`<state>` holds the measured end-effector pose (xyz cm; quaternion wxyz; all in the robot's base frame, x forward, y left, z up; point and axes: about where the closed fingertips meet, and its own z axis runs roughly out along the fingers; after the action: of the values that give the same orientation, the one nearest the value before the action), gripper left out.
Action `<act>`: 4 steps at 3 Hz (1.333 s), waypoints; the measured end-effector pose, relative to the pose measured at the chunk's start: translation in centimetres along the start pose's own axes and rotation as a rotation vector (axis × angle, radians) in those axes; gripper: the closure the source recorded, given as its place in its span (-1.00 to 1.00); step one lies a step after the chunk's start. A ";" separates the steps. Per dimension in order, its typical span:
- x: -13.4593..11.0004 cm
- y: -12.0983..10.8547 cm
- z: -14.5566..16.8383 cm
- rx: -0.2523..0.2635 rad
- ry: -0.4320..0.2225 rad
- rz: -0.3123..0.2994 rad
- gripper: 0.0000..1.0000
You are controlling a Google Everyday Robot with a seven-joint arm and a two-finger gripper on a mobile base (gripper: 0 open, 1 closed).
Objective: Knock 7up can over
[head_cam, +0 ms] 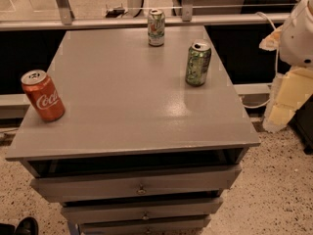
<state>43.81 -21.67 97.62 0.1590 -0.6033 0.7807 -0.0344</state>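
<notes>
The 7up can (156,27) is pale whitish-silver with light green markings and a silver top. It stands upright at the far edge of the grey tabletop (132,97), near the middle. My gripper (286,99) hangs at the right edge of the view, beyond the table's right side and below the white arm housing (299,33). It is well away from the 7up can and touches nothing.
A darker green can (198,63) stands upright near the table's right edge, between my gripper and the 7up can. A red Coca-Cola can (43,96) stands at the front left. Drawers (139,182) sit under the top. A rail (146,21) runs behind the table.
</notes>
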 end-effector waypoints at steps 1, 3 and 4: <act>-0.1 -0.1 -0.1 0.005 -0.003 -0.001 -1.00; -3.4 -6.0 2.7 0.108 -0.095 -0.023 -1.00; -7.0 -10.5 5.0 0.133 -0.190 -0.008 -1.00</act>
<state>56.62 -17.16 96.94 0.2718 -0.5952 0.7557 -0.0293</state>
